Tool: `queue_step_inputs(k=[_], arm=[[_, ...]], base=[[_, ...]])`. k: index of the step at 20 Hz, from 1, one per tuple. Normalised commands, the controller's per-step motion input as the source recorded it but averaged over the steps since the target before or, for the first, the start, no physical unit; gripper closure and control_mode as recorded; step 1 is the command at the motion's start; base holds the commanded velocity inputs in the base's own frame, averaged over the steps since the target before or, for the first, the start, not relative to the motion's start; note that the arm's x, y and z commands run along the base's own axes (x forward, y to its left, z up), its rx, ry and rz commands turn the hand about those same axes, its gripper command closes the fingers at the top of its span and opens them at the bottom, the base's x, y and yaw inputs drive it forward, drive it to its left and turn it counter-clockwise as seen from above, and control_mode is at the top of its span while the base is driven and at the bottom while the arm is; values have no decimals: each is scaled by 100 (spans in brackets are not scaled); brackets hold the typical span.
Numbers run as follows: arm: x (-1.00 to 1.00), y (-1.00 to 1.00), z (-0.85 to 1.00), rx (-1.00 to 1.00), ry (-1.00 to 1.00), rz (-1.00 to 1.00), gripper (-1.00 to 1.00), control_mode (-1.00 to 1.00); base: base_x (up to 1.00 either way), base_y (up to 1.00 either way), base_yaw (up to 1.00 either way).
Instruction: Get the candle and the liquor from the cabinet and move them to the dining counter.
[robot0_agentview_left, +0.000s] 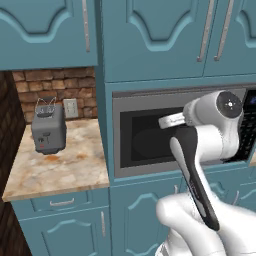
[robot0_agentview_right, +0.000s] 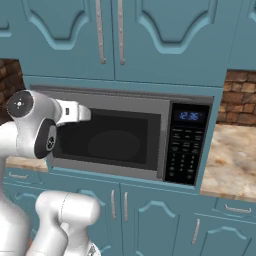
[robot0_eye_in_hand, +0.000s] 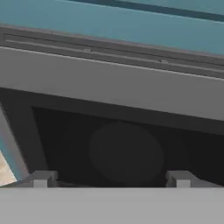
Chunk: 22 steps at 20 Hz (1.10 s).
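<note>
Cabinet (robot0_agentview_right: 150, 35) doors showing shut at top of frame. Gripper (robot0_eye_in_hand: 111, 180) facing microwave (robot0_agentview_right: 125, 137), jaws standing wide, gripping nothing. Fetching both items likely remaining.

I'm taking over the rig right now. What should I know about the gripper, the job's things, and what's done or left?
Gripper: open, holding nothing, facing the microwave door.
Cabinet: doors shut above the microwave, so candle and liquor cannot be seen.
Done: judging from this, nothing.
Left: open the cabinet, take out both items, carry them to the dining counter.
</note>
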Motion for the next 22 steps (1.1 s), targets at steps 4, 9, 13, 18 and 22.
queue_step_inputs(k=[4,9,13,18,22], arm=[[-11,-19,64,0,-41,0,-100,-100],[-6,-38,78,0,-26,0,-100,-100],[0,-35,86,1,-18,0,-100,-100],[6,-27,97,3,-11,0,-100,-100],[2,-19,88,4,-8,0,-100,-100]], base=[[0,0,0],[0,0,0],[0,0,0],[0,0,0],[0,0,0]])
